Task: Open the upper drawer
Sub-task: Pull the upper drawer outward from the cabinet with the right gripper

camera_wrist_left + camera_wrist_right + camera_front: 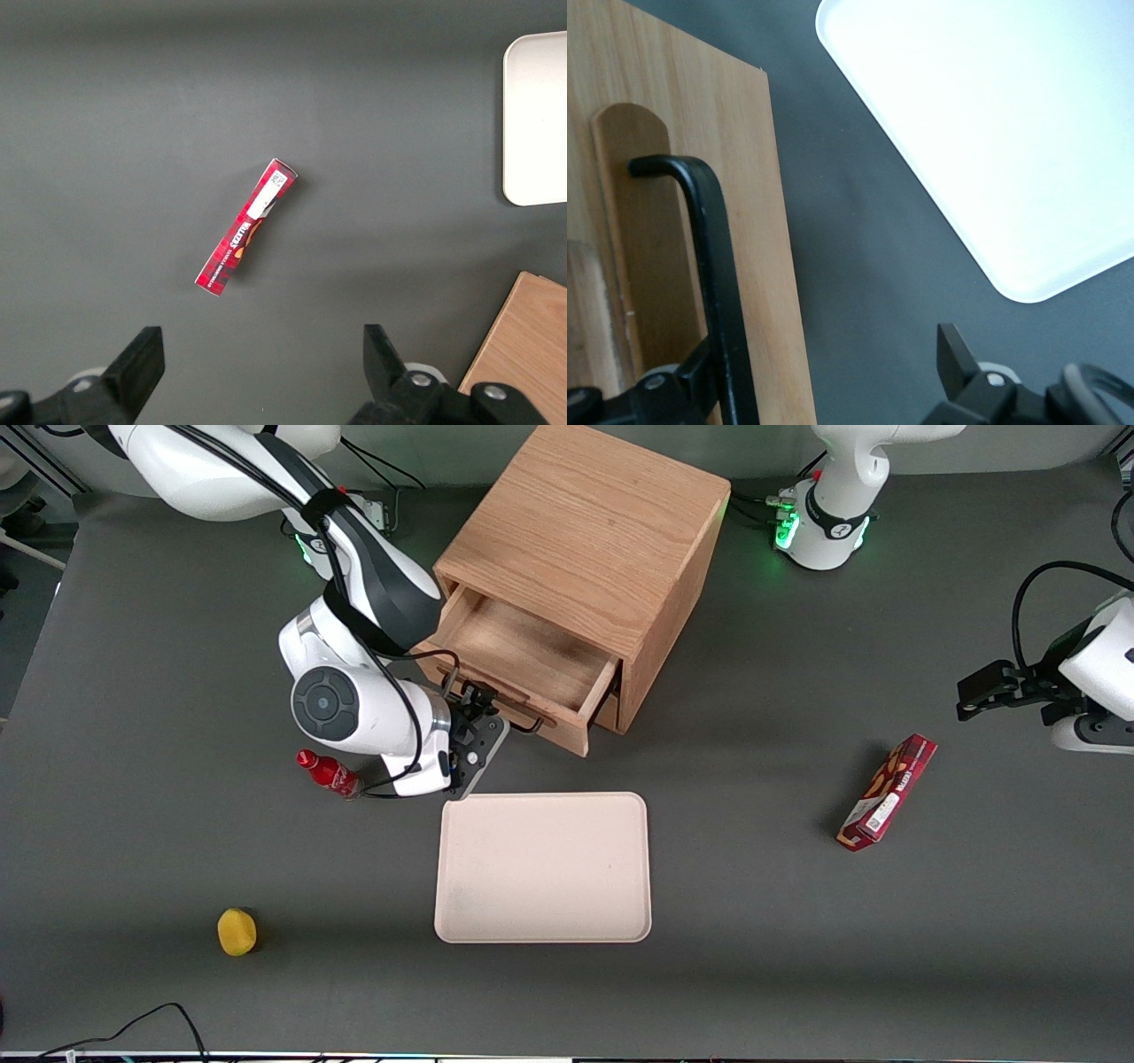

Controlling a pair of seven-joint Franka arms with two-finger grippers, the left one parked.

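Pulling straight along the runners is advised for the step in hand. In the front view, the upper drawer (532, 657) is seen drawn partly out of the cabinet (585, 531), toward the tray (542, 866), and the gripper (476, 705) is placed at the black handle (534, 725). In the right wrist view, the handle is found between the spread fingers (959, 356), just beside one of them; nothing is clamped. The bar need not be gripped before more pulling, it is judged. In the left wrist view, a red box (246, 227) on the tabletop (133, 133) is shown.
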